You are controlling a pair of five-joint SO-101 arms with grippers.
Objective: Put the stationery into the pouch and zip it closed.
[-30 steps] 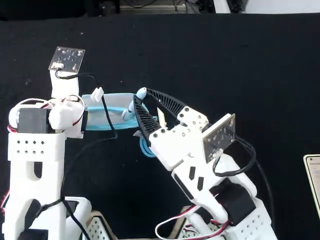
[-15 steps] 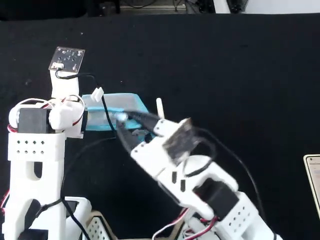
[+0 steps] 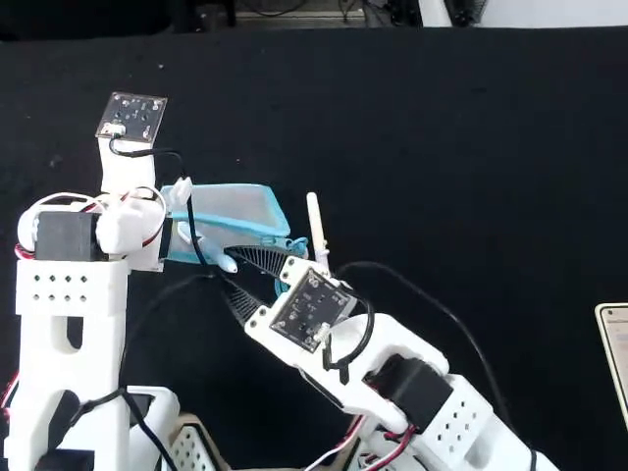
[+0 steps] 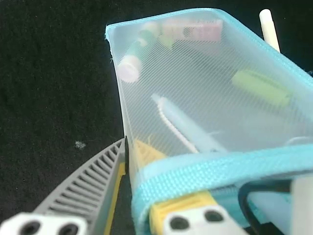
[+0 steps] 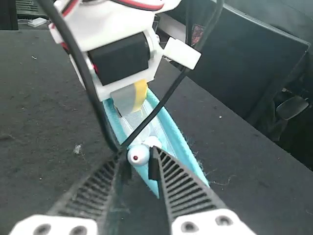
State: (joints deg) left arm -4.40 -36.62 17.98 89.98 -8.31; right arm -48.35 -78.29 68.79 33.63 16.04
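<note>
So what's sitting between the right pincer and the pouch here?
A light blue pen, held in the right pincer, rounded end toward the wrist camera, with the blue pouch just behind it. The right wrist view shows this best.

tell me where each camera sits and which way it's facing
high view: fixed above the table, looking down; both arms show, at the pouch.
left wrist view: on the left arm's wrist, facing along the left gripper clamped on the mesh pouch holding stationery.
right wrist view: on the right arm's wrist, facing along the right gripper closed on a light blue pen at the pouch's edge, the left gripper beyond.
shared: the pouch in all three; a white pen in high and left wrist.
</note>
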